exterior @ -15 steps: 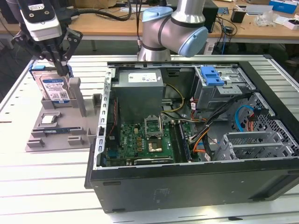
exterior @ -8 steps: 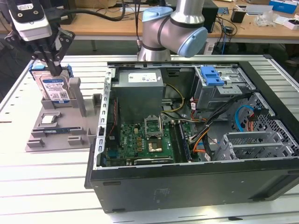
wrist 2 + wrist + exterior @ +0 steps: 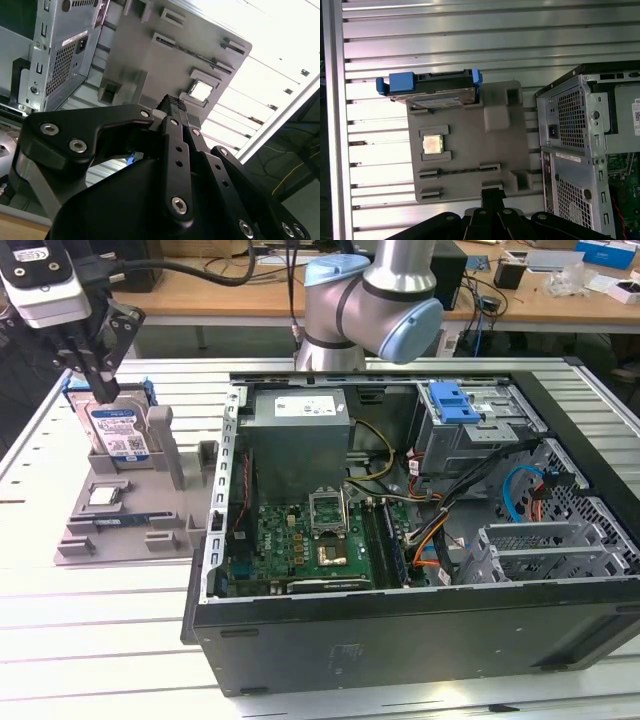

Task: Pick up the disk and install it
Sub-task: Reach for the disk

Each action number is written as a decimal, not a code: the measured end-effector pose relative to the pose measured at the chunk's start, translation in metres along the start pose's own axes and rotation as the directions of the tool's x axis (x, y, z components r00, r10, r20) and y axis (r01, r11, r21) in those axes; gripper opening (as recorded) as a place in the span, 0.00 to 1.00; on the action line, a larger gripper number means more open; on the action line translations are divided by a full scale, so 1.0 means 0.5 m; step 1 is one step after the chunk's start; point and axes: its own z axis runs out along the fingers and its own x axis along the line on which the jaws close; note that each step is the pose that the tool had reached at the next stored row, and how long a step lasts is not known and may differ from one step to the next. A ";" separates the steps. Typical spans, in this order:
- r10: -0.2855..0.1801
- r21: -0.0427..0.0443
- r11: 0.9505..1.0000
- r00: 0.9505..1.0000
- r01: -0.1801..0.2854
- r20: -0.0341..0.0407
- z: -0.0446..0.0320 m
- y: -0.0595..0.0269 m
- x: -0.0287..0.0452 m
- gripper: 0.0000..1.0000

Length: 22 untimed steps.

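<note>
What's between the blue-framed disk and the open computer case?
In the exterior view, raised blocks of the grey holder stand between the disk and the computer case.

Slatted metal table point(image 3: 90, 640) in a cluttered workshop
Beyond the table runs a wooden bench point(image 3: 560, 302) strewn with cables point(image 3: 200, 275) and boxes point(image 3: 608, 252); bright light glares off the table's slats
</note>
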 end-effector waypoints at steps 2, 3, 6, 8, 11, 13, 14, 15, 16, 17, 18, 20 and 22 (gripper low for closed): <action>0.000 0.000 1.000 1.000 0.000 0.000 0.000 -0.001 0.008 0.11; 0.000 0.000 1.000 1.000 0.000 0.000 0.000 -0.001 0.010 0.11; 0.000 0.000 1.000 1.000 0.000 0.000 0.000 -0.001 0.018 0.11; 0.000 0.000 1.000 1.000 0.000 0.000 -0.001 -0.002 0.022 0.11; 0.000 0.000 1.000 1.000 0.000 0.000 -0.001 -0.002 0.030 0.11; 0.000 0.000 1.000 1.000 0.000 0.000 -0.001 -0.003 0.034 0.11; 0.000 0.000 1.000 1.000 0.000 0.000 -0.001 -0.003 0.035 0.11; 0.000 0.000 1.000 1.000 0.000 0.000 -0.001 -0.003 0.037 0.11; 0.000 0.000 1.000 1.000 0.000 0.000 -0.001 -0.003 0.039 0.11; 0.000 0.000 1.000 1.000 0.000 0.000 -0.001 -0.003 0.041 0.11; 0.000 0.000 1.000 1.000 0.000 0.000 -0.001 -0.003 0.042 0.11; 0.000 0.000 1.000 1.000 0.000 0.000 -0.001 -0.003 0.045 0.11; 0.000 0.000 1.000 1.000 0.000 0.000 -0.001 -0.004 0.050 0.11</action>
